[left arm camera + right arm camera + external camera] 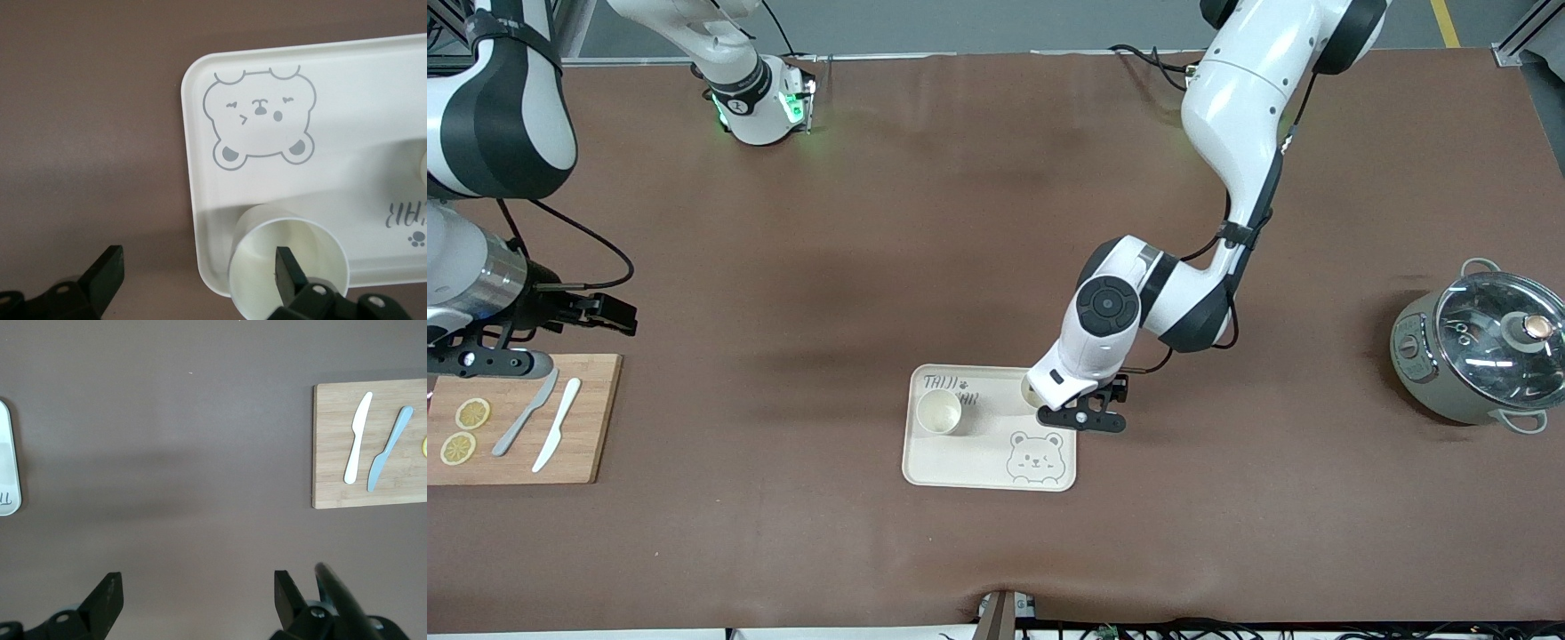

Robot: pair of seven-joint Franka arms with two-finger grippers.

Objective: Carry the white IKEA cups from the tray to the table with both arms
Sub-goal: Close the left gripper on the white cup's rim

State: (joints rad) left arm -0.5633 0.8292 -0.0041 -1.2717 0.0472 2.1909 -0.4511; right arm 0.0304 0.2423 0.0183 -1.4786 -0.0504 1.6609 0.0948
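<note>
cup (1033, 392) mostly hidden by left gripper (200, 280), open; right gripper (199, 597) open.

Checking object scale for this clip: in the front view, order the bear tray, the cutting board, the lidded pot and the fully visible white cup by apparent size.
1. Cutting board and bear tray: look about alike, and the board is cut off by the frame, so unranked.
2. Lidded pot: somewhat smaller.
3. White cup: clearly smallest.

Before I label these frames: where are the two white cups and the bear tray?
Cup nearer the right arm's end (941, 412), front view, inside bottom.
Cup under the left hand (263, 257), left wrist view, inner wall.
Bear tray (983, 476), front view, bare rim.
</note>
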